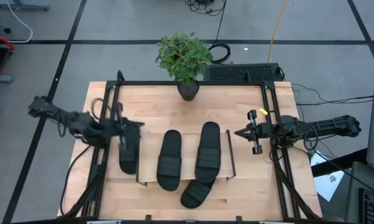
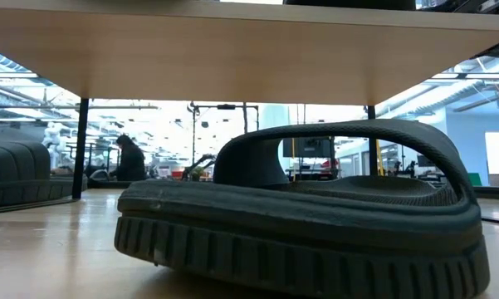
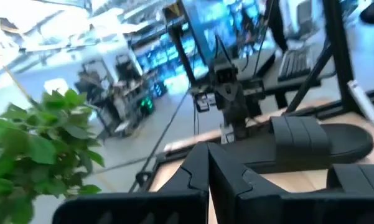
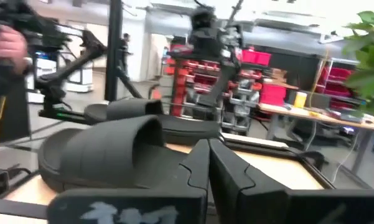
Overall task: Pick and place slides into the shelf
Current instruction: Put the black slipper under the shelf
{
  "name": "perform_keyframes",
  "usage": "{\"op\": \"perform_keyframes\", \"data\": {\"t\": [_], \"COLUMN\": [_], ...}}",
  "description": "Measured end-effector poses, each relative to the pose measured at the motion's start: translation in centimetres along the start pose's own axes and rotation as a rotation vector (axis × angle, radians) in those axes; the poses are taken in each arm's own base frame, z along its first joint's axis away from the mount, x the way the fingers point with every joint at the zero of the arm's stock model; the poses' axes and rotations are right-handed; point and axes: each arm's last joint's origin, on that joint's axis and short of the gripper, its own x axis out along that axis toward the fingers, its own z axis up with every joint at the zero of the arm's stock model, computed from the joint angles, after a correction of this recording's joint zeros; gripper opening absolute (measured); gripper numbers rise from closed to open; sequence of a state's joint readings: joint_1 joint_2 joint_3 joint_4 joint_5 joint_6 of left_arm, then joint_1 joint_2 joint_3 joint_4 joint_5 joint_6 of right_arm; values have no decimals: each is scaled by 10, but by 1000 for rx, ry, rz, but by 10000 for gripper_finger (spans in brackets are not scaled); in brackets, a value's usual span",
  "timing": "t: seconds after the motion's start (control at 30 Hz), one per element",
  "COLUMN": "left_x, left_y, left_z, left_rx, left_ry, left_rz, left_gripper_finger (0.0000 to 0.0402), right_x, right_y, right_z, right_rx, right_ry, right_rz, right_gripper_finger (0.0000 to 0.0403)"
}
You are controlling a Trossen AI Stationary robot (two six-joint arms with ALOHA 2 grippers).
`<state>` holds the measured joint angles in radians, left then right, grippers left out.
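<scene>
Two black slides lie side by side, soles down, on the shelf's wooden board. A third slide lies on the table at the shelf's near edge, partly under the board. A fourth lies on the table just left of the shelf's wire end frame. My left gripper is shut, level, over that slide's far end, with nothing between its fingers. My right gripper is shut and empty, right of the shelf, pointing at it.
A potted plant stands at the table's far edge, behind the shelf. A black frame runs round the tabletop. A keyboard lies beyond the near right corner. Bare wood shows between the plant and the shelf.
</scene>
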<state>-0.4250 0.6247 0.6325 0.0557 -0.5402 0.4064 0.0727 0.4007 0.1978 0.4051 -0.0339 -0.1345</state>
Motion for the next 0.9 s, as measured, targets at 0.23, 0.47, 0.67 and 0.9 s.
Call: {"op": "perform_keyframes", "data": {"t": [0.23, 0.47, 0.67, 0.9], "left_x": [-46, -48, -49, -47], "left_y": [23, 3, 3, 2], "left_z": [-24, -66, -69, -74], "left_rx": [-250, -275, -150, -167], "left_ry": [-166, -267, -287, -216], "left_rz": [18, -42, 0, 18], "left_gripper_finger": [0, 0, 0, 2], "right_x": [0, 1, 4, 8], "right_y": [0, 1, 2, 5], "right_z": [-1, 5, -3, 19], "right_rx": [17, 69, 82, -29], "right_ry": [7, -61, 26, -41], "right_rz": [19, 43, -27, 158], "right_gripper_finger": [0, 0, 0, 0]}}
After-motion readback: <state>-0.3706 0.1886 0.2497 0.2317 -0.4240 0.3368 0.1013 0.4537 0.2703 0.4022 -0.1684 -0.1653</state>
